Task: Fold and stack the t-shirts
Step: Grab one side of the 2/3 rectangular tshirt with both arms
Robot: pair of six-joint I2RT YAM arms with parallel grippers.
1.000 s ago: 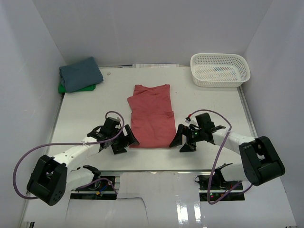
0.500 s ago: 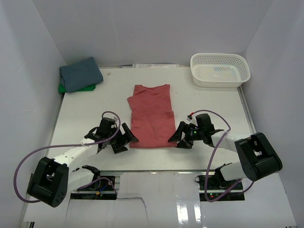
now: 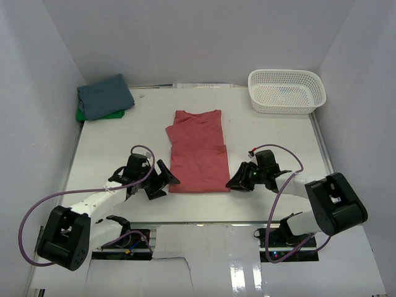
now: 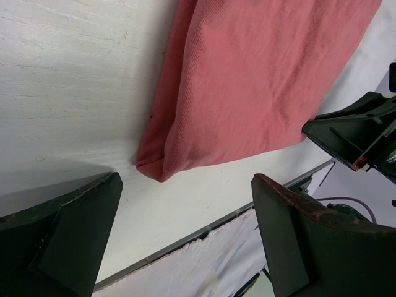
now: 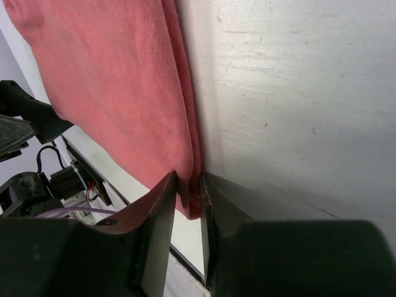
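A folded coral-red cloth t-shirt (image 3: 197, 151) lies flat at the centre of the white bench (image 3: 117, 139). The left claw (image 3: 169, 187), fingers spread, sits beside its near-left corner; the right claw (image 3: 230, 184) touches its near-right corner.

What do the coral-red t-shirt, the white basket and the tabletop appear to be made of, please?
The coral-red t-shirt looks like soft matte knit cloth: fine ribs show in the left wrist view. The basket seems rigid white plastic, moulded in open mesh. The table looks a hard white board with faint streaks and sheen; painted or laminated, I cannot tell.
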